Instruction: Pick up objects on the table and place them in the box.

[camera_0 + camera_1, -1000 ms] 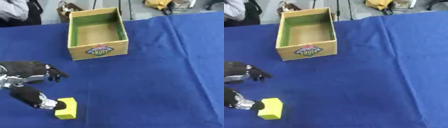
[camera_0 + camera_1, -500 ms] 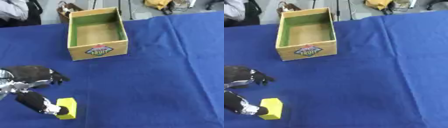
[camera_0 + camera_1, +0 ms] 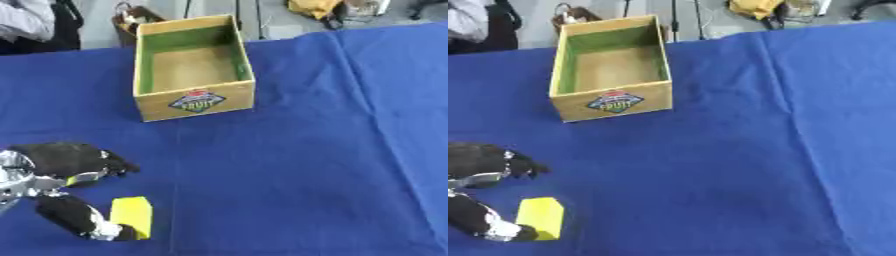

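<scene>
One block: my yellow block (image 3: 132, 216) lies on the blue surface (image 3: 289, 175) — just beside my thumb tip.
Left hand (image 3: 61, 165): fingers spread wide, holding nothing.
Box (image 3: 192, 67): well beyond the fingers — open.

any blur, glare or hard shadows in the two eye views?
Left eye view: soft all over, left hand smeared, the label on the box still readable; light even, no glare. Right eye view: same softness, only a faint shadow beside the yellow block on the blue cloth.
</scene>
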`<action>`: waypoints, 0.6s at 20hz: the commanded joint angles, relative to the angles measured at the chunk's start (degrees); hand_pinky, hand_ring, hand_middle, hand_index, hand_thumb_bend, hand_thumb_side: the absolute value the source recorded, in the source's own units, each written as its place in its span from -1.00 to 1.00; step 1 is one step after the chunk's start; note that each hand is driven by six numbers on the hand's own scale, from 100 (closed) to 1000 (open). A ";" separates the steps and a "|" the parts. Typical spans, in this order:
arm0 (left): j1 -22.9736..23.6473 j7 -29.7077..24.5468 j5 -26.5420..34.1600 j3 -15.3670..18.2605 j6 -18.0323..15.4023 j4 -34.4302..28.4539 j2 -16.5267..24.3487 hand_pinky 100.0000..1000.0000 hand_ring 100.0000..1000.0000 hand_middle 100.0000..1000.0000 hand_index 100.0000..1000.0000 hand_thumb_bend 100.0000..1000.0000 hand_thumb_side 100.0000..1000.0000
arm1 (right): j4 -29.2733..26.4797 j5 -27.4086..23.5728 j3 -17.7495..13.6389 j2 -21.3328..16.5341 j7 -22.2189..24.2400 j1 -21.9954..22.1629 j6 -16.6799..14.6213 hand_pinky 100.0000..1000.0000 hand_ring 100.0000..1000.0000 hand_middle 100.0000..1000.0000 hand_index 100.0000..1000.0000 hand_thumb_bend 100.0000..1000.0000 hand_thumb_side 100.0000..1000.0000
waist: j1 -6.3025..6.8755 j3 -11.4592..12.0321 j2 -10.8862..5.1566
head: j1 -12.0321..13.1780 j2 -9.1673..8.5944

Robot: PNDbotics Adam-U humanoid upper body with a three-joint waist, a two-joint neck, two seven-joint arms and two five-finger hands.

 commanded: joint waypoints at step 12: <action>0.98 1.58 -4.05 -1.32 2.88 -0.71 -0.79 0.27 0.41 0.41 0.80 -0.04 0.70 | -0.93 -0.45 -0.15 -0.53 0.13 -1.00 0.44 0.42 0.36 0.32 0.54 -1.00 0.23 | -0.24 -0.38 -0.32 | 0.48 -1.09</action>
